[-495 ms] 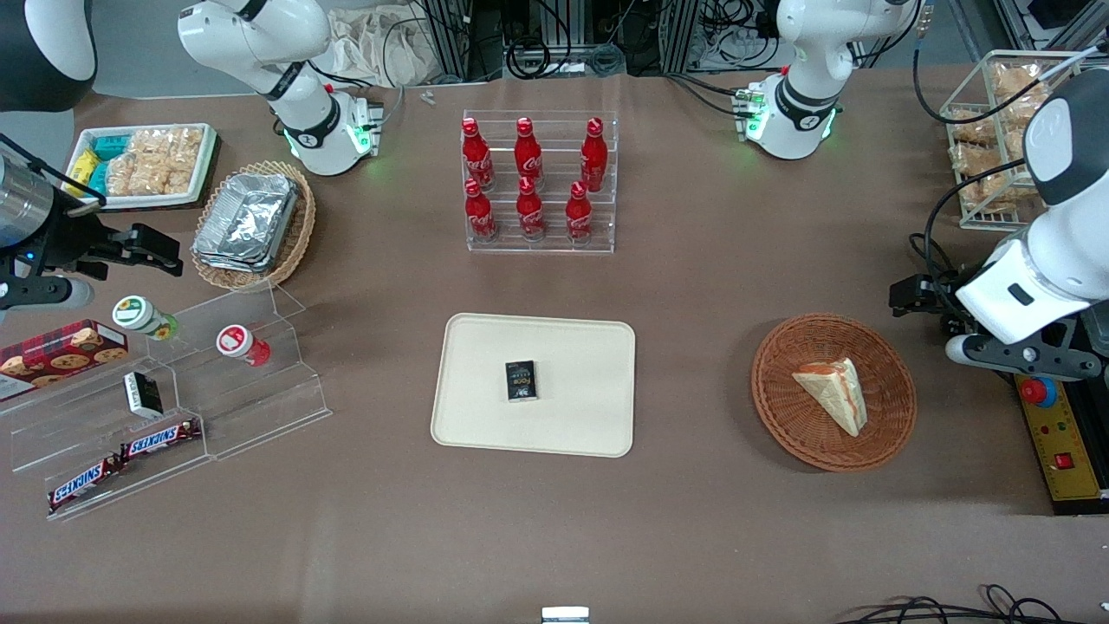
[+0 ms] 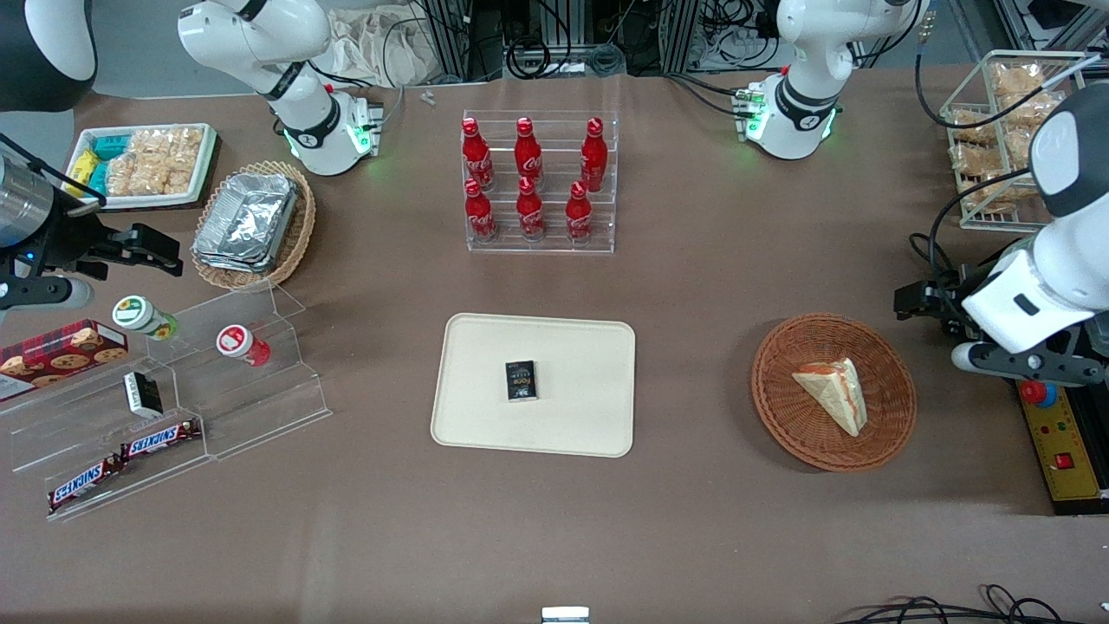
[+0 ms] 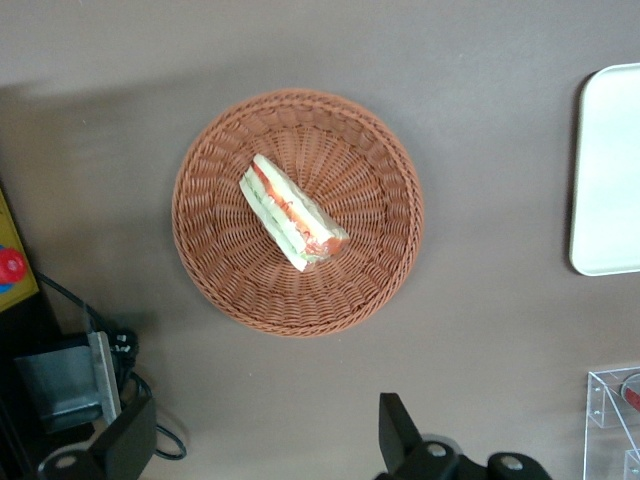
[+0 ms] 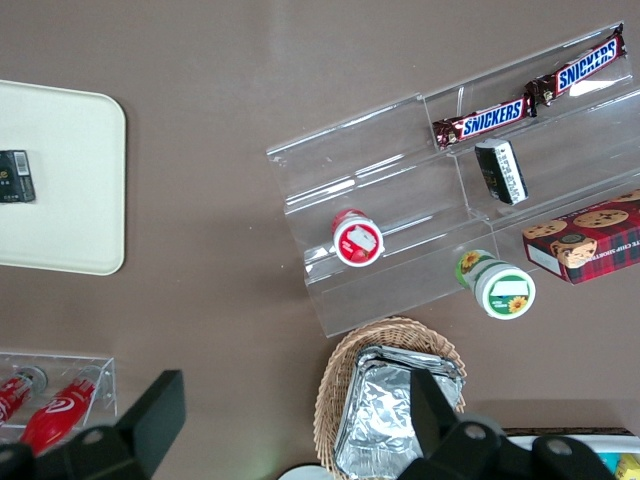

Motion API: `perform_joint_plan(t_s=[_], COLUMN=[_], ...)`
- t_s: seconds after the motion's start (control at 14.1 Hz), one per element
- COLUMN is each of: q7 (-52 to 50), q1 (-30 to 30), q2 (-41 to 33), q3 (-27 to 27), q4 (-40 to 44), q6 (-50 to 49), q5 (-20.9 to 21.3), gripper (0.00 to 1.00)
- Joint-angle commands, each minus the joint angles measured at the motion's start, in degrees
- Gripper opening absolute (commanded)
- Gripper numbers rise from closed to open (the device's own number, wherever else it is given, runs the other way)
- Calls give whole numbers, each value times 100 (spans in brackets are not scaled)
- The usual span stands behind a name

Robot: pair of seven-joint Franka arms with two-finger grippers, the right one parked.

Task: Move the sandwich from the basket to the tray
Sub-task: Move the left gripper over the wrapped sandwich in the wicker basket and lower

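The sandwich [image 2: 832,394] lies in the round reddish-brown basket [image 2: 780,416] toward the working arm's end of the table. The left wrist view shows the sandwich [image 3: 290,212] in the basket [image 3: 215,280], filling edge up. My left gripper [image 2: 911,301] hangs open and empty above the table. It is beside the basket's rim and a little farther from the front camera; its fingers [image 3: 395,430] stand wide apart, clear of the basket. The cream tray [image 2: 572,425] lies mid-table with a small dark box [image 2: 521,380] on it; its edge shows in the left wrist view [image 3: 610,180].
A clear rack of red bottles [image 2: 539,182] stands farther from the front camera than the tray. A yellow control box [image 2: 1061,442] and a wire rack of bagged pastries [image 2: 996,130] sit at the working arm's end. A clear snack shelf [image 2: 173,407] and an oval basket of foil trays [image 2: 251,225] are at the parked arm's end.
The left arm has shifted slightly away from the basket, toward its own end of the table. The sandwich, basket and tray have not moved.
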Motion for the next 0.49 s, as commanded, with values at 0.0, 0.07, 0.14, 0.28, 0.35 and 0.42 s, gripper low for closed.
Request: perform_joint_plan(t_s=[0.0, 0.07, 0.14, 0.28, 0.35, 0.42], q7=[-1103, -1553, -1836, -2563, -3194, -3836], q1=[7, 112, 148, 148, 148, 113], q2=[274, 256, 213, 177, 221, 343], q3=[-2, -2, -2, -2, -2, -2], q4=[-195, -519, -879, -1539, -1794, -1910], q6=[337, 758, 1250, 2312, 2823, 3237], q5=[51, 8, 8, 43, 43, 51], gripper=[100, 100, 100, 100, 100, 100])
